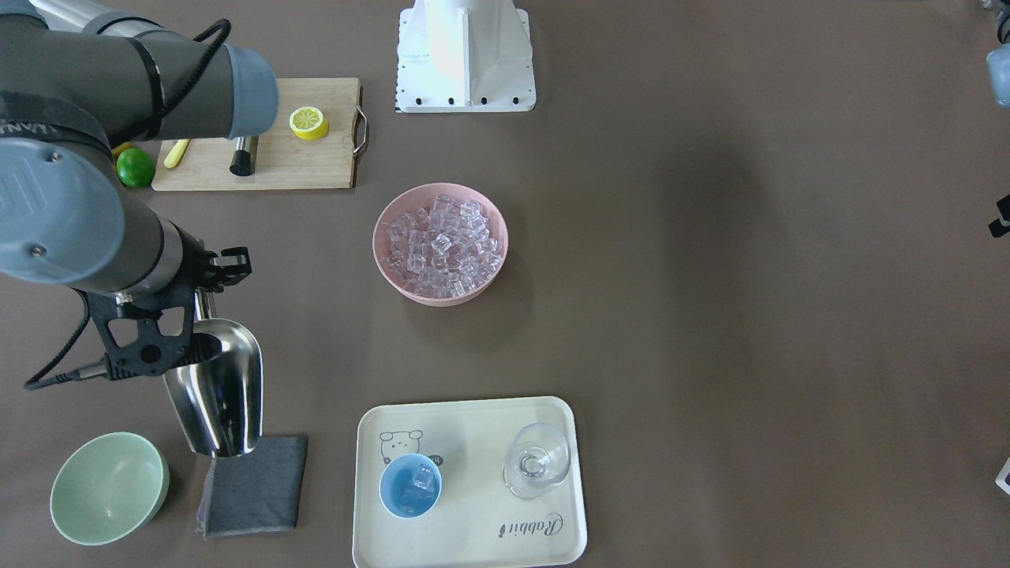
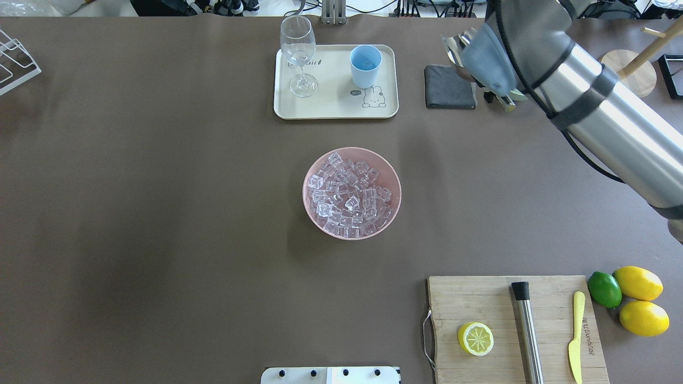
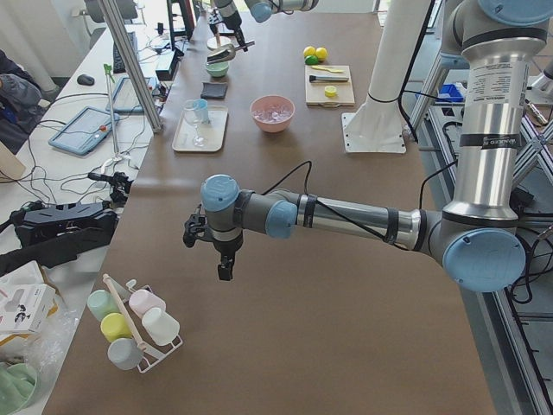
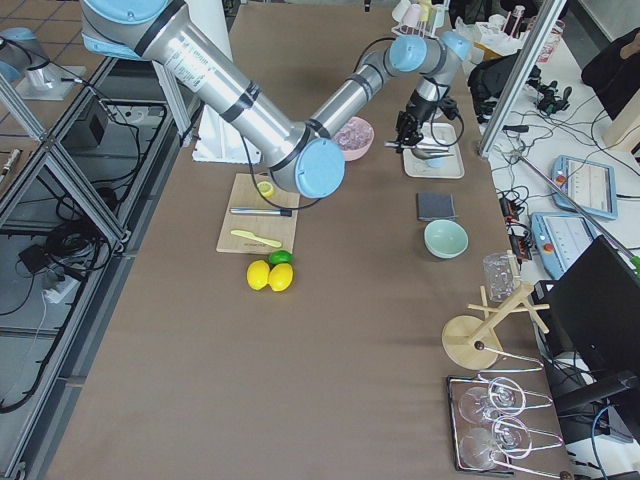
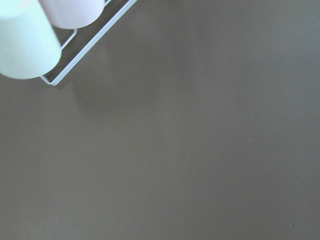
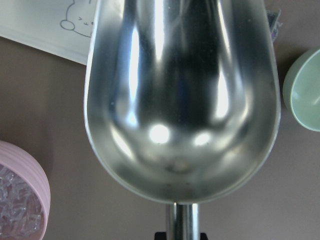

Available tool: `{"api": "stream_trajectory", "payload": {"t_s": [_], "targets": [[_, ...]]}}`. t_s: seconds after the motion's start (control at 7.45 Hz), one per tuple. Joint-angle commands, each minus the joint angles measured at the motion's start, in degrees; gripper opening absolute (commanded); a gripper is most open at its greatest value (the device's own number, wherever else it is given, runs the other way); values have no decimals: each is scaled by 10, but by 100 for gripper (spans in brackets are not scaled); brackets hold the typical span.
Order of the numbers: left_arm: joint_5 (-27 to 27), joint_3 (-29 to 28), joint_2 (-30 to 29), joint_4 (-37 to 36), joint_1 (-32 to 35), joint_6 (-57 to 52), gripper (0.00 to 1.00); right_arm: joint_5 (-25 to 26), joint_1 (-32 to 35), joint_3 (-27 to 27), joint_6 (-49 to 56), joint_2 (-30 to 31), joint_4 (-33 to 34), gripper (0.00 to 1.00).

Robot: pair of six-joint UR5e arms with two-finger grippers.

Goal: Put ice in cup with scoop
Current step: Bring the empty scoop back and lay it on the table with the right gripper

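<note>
Currently my right gripper (image 1: 203,293) is pinched tight on the short handle of the scoop (image 1: 225,386). The scoop is held off the table with its open end toward the operators' edge, roughly above the grey cloth (image 1: 256,489) that lies between the tray (image 1: 473,521) and the pale-green bowl (image 1: 109,489). From the wrist camera its trough is bare, with no cubes in it. The cup (image 1: 410,485) stands on the tray at the middle of that same edge, with a few pieces of ice (image 1: 420,477) in it. The bulk of the ice sits heaped in the pink bowl (image 1: 439,297) at the centre of the table. My left gripper (image 3: 224,270) hovers over bare table toward the left end, and it is spread wide open.

I judge the scoop stiff and fairly light, but polished steel is slick, so the handle could twist in the pinch once loaded — the hold belongs close to the trough. The cubes look hard and glassy, so they will probably slide rather than stick and pour fast from a tilted trough. The cup is small and likely light — a knock from the scoop's lip could tip it.
</note>
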State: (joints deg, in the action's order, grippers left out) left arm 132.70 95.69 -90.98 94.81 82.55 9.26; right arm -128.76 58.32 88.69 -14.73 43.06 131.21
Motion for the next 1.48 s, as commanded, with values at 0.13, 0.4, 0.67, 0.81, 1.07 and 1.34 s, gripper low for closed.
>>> {"api": "stream_trajectory", "payload": {"t_s": [0.13, 0.4, 0.67, 0.81, 1.07, 1.34], "targets": [[8, -21, 18, 3, 55, -27, 97, -2, -16, 179, -82, 210, -54, 0], [8, -30, 17, -2, 60, -46, 97, -2, -62, 179, -181, 285, -186, 0], [7, -33, 16, -1, 59, -45, 97, -10, -95, 159, -260, 294, -233, 0], [5, -33, 14, -1, 56, -44, 97, -10, -108, 142, -288, 295, -259, 0], [5, -34, 17, 3, 56, -30, 97, -15, -139, 117, -306, 295, -290, 0], [4, -35, 16, 2, 53, -29, 97, -8, -146, 116, -313, 304, -292, 0]]}}
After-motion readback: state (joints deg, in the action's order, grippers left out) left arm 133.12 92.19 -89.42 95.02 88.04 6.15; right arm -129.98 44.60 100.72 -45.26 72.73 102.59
